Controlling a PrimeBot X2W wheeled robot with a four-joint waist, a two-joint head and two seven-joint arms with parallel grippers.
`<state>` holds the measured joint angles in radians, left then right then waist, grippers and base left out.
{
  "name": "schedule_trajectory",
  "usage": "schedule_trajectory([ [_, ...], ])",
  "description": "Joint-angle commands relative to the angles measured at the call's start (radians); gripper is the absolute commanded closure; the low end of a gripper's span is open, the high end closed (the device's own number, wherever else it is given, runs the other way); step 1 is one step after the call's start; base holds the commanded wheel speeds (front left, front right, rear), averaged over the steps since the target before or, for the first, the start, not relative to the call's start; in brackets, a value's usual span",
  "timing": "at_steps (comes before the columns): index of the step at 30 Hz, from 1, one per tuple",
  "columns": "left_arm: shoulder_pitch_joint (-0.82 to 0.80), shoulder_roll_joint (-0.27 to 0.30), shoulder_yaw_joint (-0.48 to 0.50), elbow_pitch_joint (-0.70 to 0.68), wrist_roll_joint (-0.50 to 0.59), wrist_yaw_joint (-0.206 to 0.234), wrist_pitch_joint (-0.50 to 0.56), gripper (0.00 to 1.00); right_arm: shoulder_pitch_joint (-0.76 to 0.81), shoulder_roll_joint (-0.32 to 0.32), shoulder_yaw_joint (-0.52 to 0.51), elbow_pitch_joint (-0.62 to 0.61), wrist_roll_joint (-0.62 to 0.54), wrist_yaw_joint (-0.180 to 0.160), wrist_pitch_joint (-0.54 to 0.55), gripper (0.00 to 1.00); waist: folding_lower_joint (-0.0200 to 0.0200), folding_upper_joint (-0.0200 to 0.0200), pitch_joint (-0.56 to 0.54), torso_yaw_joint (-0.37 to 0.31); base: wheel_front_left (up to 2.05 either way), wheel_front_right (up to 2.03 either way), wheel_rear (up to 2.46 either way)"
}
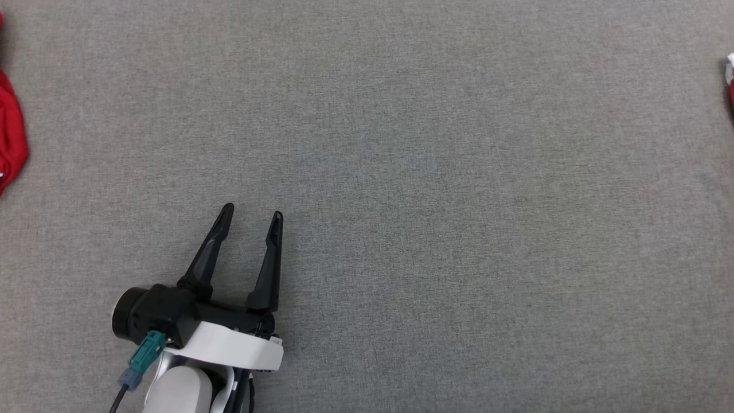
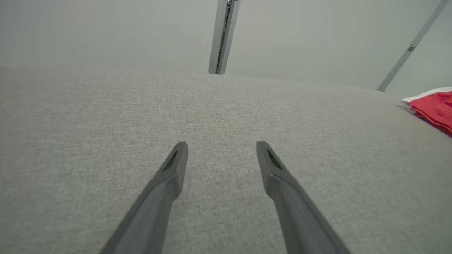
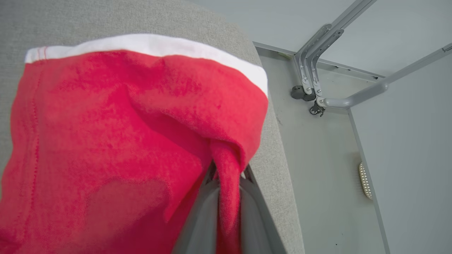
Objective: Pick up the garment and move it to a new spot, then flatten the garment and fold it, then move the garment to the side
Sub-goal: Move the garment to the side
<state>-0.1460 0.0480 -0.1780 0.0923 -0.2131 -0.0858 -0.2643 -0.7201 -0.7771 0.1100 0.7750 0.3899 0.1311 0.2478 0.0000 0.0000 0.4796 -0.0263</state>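
The garment is red with a white band along one hem and lies at the rounded edge of the grey table. My right gripper is shut on a pinched fold of it, the red cloth rising between the two fingers. A sliver of the garment peeks in at the far right of the head view, and it appears again at the right of the left wrist view. My left gripper hovers open over bare table at the lower left, nothing between its fingers.
Another red cloth lies at the table's far left edge. Beyond the table edge by the garment there is floor, with a grey metal frame and caster. Metal posts stand behind the table's far side.
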Motion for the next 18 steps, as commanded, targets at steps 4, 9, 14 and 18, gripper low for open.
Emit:
schedule_trajectory([
  [4, 0.011, 0.004, 0.023, -0.008, -0.003, 0.004, 0.000, 0.00, -0.045, -0.037, -0.028, 0.047, -0.092, -0.001, -0.033, 0.00, 0.0000, 0.0000, 0.002, 0.013, 0.00, 0.00, 0.00],
  [9, 0.022, 0.004, 0.030, -0.008, -0.022, 0.011, 0.000, 0.00, -0.071, -0.016, -0.065, 0.081, -0.215, -0.001, -0.127, 0.00, 0.0000, 0.0000, -0.023, 0.006, 0.00, 0.00, 0.00],
  [14, 0.055, 0.004, 0.030, 0.000, -0.055, 0.026, 0.000, 0.00, -0.024, 0.046, -0.104, 0.019, -0.245, 0.000, -0.286, 0.00, 0.0000, 0.0000, -0.108, -0.008, 0.00, 0.00, 0.00],
  [18, 0.106, 0.004, 0.045, 0.010, -0.074, 0.036, 0.000, 0.00, 0.089, 0.124, -0.112, -0.096, -0.215, -0.001, -0.393, 0.00, 0.0000, 0.0000, -0.208, -0.006, 0.00, 0.00, 0.00],
])
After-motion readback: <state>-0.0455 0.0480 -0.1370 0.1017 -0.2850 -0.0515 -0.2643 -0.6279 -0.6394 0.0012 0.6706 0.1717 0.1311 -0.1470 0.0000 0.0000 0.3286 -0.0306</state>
